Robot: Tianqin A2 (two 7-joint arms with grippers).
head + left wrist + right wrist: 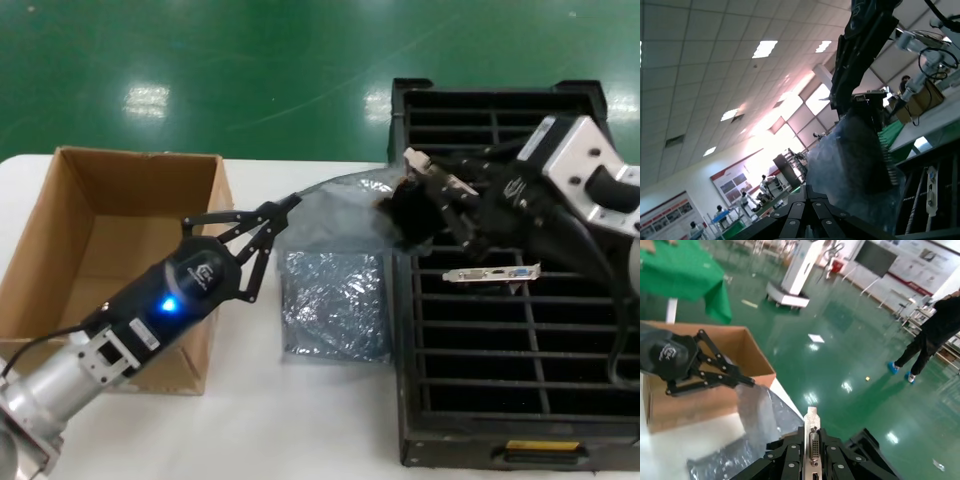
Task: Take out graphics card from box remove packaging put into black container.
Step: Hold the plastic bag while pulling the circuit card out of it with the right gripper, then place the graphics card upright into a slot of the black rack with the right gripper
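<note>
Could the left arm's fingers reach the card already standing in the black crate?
Probably not now: the left gripper is pinching the packaging, and the right gripper with its graphics card hovers between it and that slotted card.

Green floor (250,60), white table (300,420).

left gripper (283,210) — black linkage, blue light, silver wrist | right gripper (425,205) — black, silver-white housing, black cables
</note>
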